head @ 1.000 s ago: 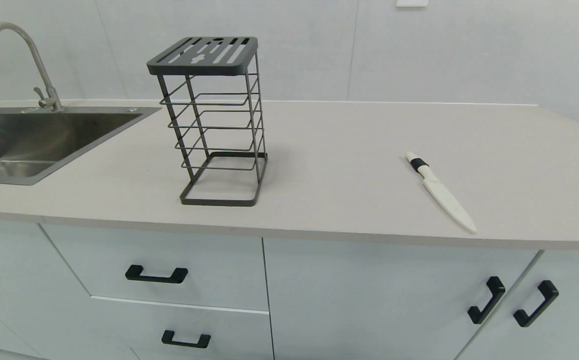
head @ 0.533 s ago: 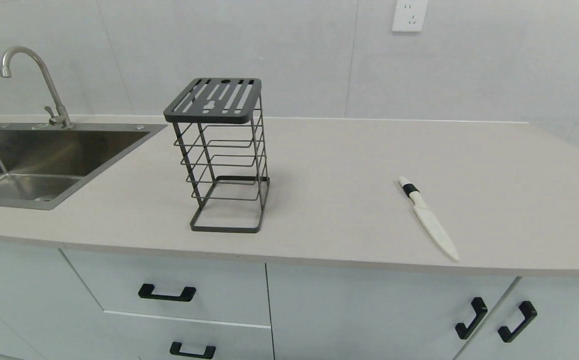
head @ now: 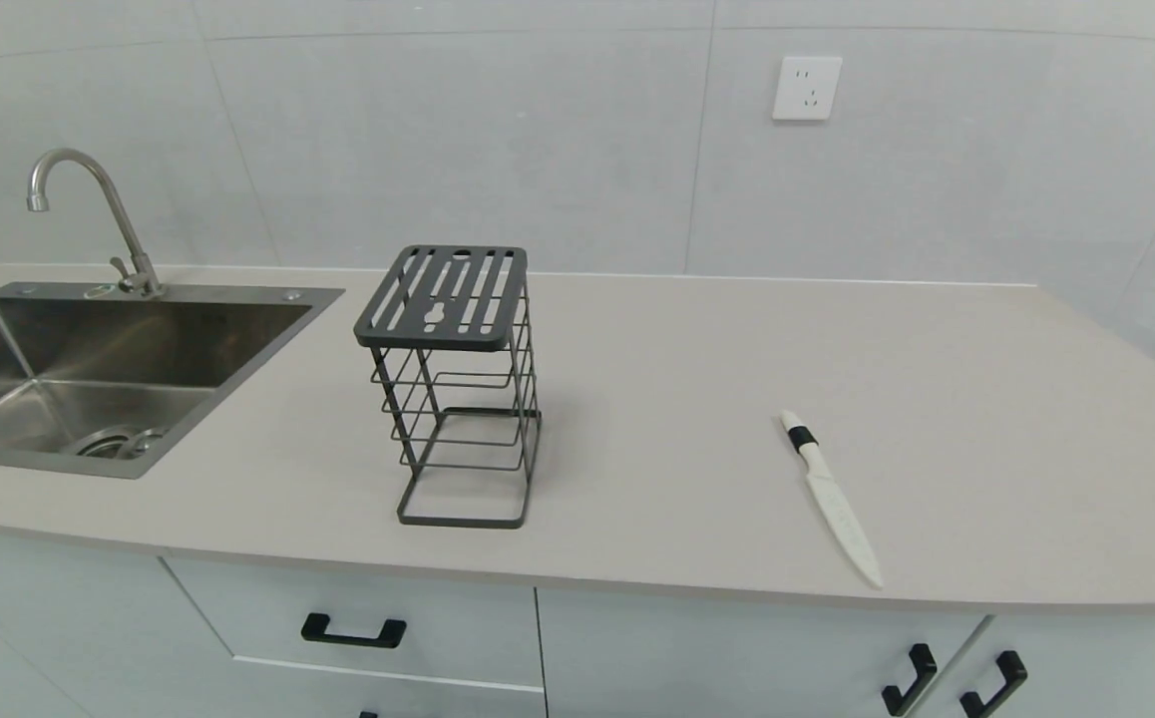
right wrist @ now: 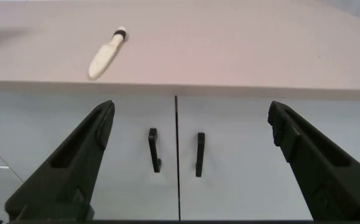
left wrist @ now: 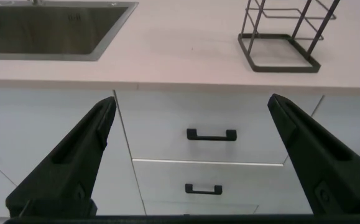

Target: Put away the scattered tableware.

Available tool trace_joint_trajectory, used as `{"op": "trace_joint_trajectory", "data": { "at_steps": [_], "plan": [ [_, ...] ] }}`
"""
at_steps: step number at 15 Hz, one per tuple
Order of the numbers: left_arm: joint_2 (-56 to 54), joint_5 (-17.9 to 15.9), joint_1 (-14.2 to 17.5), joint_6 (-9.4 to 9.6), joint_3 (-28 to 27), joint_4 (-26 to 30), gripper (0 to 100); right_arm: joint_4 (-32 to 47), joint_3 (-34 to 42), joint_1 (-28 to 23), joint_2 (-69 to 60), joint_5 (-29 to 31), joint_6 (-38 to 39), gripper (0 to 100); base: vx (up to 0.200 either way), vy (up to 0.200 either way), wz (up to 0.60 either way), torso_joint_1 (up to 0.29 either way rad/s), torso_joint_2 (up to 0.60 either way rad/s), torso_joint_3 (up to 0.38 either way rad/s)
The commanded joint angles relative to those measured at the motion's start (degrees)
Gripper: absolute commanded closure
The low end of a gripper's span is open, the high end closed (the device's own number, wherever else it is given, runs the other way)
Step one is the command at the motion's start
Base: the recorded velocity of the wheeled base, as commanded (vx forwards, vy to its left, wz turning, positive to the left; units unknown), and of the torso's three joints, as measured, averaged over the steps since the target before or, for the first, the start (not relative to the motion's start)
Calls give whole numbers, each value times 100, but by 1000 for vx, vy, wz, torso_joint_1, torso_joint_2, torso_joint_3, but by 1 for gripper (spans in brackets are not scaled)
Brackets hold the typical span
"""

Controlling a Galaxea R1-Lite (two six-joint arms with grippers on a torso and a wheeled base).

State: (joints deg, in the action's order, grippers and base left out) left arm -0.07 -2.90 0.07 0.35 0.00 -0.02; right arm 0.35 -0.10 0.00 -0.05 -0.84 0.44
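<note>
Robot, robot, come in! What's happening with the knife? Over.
Left gripper, right gripper open, holding nothing, low by the cabinets. Knife flat on counter, right of rack, untouched. Nothing between them.

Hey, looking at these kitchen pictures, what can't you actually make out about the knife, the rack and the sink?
Rack: left wrist view, its slotted top is cut off by the upper edge.
Sink: head view, its left part runs past the picture's left edge.
Knife: head view, too small to tell which way the cutting edge faces.
</note>
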Motion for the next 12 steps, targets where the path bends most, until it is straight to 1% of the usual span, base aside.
{"op": "trace_joint_trajectory", "data": {
  "at_steps": [1,10,12],
  "plan": [
    [7,-9,1,0,0,2,0,0,1,0,5,-4,0,0,0,0,0,266,-520,-261],
    [7,18,1,9,0,2,0,0,1,0,5,-4,0,0,0,0,0,282,-562,-283],
    [7,18,1,9,0,-6,0,0,1,9,5,-4,0,0,0,0,0,173,-371,-166]
  ]
}}
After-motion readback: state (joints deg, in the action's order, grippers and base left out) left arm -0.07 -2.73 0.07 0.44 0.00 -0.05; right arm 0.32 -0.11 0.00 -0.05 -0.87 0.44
